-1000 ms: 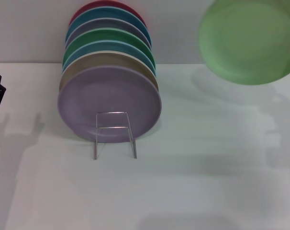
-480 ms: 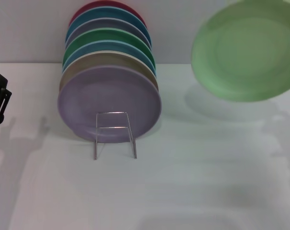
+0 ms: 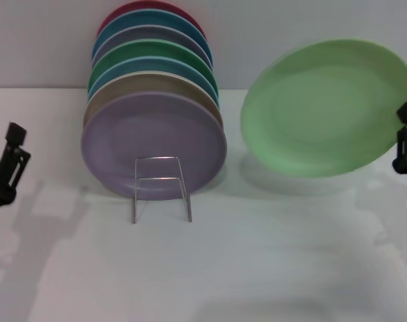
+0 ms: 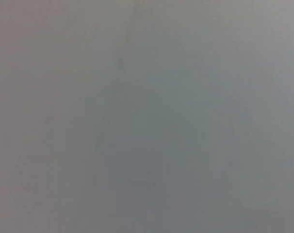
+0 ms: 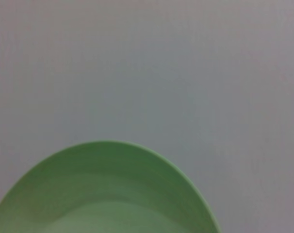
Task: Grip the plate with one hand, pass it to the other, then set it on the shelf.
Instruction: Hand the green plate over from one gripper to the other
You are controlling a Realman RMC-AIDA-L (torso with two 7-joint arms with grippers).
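The light-green plate (image 3: 328, 107) hangs in the air at the right of the head view, tilted with its face toward me, above the white table. My right gripper (image 3: 406, 137) is shut on its right rim. The plate's rim also fills the lower part of the right wrist view (image 5: 103, 194). The shelf (image 3: 161, 188), a thin silver wire rack, stands left of centre, well left of and below the plate. My left gripper (image 3: 9, 164) is at the far left edge, low over the table and away from both. The left wrist view shows only a plain grey surface.
Several coloured plates lean on edge in a row behind the wire rack, with a lilac plate (image 3: 153, 144) in front and a darker green plate (image 3: 153, 52) among those behind. The white table (image 3: 257, 255) runs back to a pale wall.
The light-green plate has come down and to the left with my right gripper, tilting more. My left gripper has moved right and further into view at the left edge.
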